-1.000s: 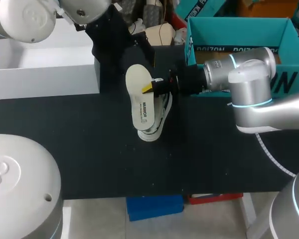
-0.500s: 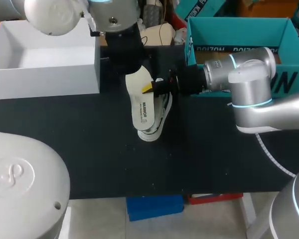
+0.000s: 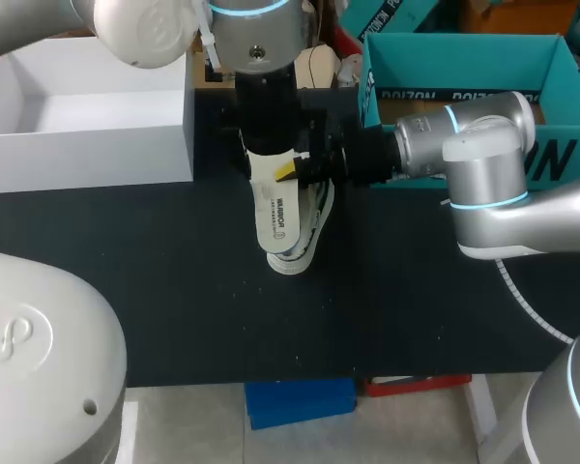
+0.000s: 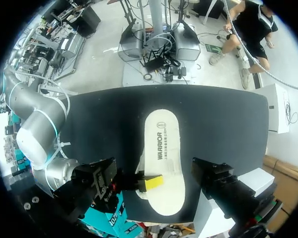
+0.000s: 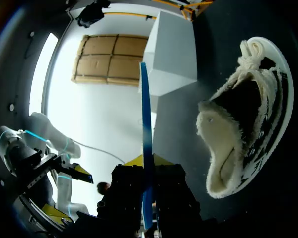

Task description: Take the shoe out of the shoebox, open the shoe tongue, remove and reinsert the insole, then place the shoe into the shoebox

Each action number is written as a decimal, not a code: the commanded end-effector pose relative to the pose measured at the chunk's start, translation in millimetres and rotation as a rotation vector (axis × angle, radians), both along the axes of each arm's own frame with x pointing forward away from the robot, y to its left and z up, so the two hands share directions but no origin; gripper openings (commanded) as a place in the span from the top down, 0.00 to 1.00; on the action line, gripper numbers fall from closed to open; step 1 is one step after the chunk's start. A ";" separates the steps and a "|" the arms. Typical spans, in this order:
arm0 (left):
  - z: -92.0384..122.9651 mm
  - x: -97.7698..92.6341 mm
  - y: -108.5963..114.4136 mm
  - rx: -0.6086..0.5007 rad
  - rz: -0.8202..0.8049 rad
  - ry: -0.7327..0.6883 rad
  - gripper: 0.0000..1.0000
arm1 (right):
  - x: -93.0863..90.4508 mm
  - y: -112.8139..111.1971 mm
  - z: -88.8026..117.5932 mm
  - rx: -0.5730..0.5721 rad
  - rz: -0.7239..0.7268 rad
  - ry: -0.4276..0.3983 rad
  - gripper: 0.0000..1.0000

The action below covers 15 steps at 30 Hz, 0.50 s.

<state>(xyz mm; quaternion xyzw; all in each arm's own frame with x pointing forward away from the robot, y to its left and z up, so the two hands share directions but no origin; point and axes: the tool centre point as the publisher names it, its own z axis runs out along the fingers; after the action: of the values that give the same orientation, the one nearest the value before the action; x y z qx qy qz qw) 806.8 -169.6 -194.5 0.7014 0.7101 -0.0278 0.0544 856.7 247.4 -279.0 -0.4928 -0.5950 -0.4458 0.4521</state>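
A cream insole [image 3: 275, 208] hangs over the black table, with my right gripper [image 3: 288, 172] shut on its edge. Under it, a white shoe [image 3: 309, 232] lies on the table. In the right wrist view the insole [image 5: 146, 148] shows edge-on between the fingers of the right gripper [image 5: 148, 173]. The shoe [image 5: 238, 129] lies beside it, its fleecy lining exposed. My left gripper [image 3: 271, 135] hovers over the insole's far end. In the left wrist view the left gripper [image 4: 154, 173] stands wide open, astride the insole [image 4: 164, 153] without touching it.
A white open box [image 3: 87, 126] stands at the table's back left. The teal shoebox [image 3: 464, 48] stands at the back right, behind my right arm [image 3: 483, 164]. Black tabletop [image 3: 222, 319] lies in front of the shoe.
My left arm has come down closer over the insole's far end. The right arm, the insole and the shoe have kept still.
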 end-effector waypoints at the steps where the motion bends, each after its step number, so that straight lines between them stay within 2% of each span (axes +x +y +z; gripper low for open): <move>1: -12.2 4.1 -4.4 -0.016 -0.013 0.012 0.00 | 0.0 0.2 0.0 -0.003 0.000 0.001 1.00; 8: -25.3 6.7 -9.9 0.019 -0.019 0.037 0.00 | 0.0 0.2 0.0 -0.003 0.000 0.001 1.00; 15: -28.9 9.3 -10.2 0.023 -0.025 0.041 0.00 | 0.0 0.2 0.0 -0.003 0.000 0.001 1.00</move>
<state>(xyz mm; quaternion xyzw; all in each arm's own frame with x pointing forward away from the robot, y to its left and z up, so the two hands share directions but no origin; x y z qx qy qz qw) 813.2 -177.2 -221.9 0.7099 0.7026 -0.0358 0.0338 856.8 247.4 -279.1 -0.4928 -0.5948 -0.4460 0.4521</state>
